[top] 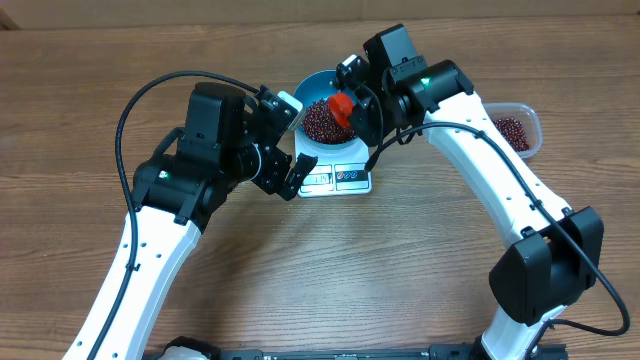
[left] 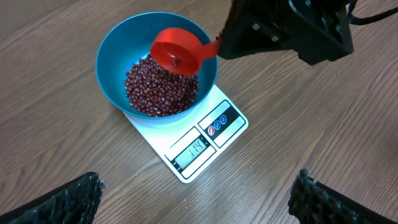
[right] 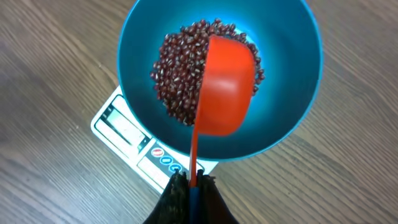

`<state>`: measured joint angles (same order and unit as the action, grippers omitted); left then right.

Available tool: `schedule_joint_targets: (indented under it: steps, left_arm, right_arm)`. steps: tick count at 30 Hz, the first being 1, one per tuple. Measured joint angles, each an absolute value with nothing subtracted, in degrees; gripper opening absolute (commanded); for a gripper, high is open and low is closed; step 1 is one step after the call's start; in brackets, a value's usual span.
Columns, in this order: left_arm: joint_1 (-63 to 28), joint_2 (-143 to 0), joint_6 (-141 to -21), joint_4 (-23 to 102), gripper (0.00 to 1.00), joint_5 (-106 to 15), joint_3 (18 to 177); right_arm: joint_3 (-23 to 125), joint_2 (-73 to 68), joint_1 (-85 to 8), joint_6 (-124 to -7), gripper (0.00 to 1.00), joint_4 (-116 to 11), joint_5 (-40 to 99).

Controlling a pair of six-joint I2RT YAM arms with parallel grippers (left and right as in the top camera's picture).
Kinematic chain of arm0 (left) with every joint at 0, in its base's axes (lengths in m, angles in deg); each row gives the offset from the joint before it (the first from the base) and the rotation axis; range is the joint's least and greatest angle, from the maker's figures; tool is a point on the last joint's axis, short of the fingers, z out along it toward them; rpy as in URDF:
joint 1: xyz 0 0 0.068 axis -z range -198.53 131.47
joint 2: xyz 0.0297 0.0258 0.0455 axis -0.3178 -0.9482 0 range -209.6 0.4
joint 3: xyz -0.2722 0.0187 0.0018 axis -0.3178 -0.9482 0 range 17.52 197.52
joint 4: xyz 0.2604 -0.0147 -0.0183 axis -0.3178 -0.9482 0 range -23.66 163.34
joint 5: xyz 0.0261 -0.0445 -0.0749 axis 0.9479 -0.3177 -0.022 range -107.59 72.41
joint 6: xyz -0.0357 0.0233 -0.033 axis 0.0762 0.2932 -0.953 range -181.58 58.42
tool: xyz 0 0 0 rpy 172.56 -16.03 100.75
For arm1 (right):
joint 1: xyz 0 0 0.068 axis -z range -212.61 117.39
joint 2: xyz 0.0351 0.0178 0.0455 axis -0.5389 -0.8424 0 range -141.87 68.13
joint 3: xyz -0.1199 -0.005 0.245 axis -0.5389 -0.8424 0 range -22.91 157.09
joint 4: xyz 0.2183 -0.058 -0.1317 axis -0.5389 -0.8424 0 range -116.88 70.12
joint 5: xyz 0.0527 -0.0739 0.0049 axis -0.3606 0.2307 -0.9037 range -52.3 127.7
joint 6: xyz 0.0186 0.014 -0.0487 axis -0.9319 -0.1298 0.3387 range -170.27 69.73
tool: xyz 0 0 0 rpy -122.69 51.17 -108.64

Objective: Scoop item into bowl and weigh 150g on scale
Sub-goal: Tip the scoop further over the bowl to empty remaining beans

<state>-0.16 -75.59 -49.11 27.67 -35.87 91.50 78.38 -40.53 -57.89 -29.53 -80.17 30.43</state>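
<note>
Bright red scoop (right: 227, 87) just ahead of black right gripper (right: 191, 186). Glossy maroon beans (right: 177, 81). Bright blue bowl (right: 292, 74). White scale (left: 177, 134), buttons seemingly red and blue. Brown wood-grained table (left: 50, 155).

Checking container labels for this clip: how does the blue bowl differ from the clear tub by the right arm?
The blue bowl is round and opaque; the clear tub is rounded-rectangular and see-through. The bowl sits on the white scale; the tub rests directly on the table. The right gripper holds a red scoop over the bowl, not the tub. Both contain dark red-brown beans.
</note>
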Motion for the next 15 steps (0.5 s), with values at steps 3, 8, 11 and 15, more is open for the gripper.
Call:
schedule_joint_targets:
  steps: [3, 8, 11, 15]
  left_arm:
    - [-0.16, -75.59, -49.11, 27.67, 1.00, -35.87, 91.50]
    - [-0.16, -75.56, -49.09, 27.67, 1.00, -35.87, 91.50]
    - [-0.16, -75.59, -49.11, 27.69, 1.00, -35.87, 91.50]
    - [-0.16, -75.56, -49.09, 27.67, 1.00, -35.87, 91.50]
  right_arm:
    - [78.45, -40.53, -57.89, -31.85, 0.04, -77.96, 32.20]
    - [78.60, -40.37, -57.91, -29.77, 0.04, -79.69, 32.07]
    - [78.65, -40.35, -58.15, -31.22, 0.04, -77.98, 33.34]
    - [78.67, -40.33, -58.21, -29.23, 0.03, -79.14, 31.70]
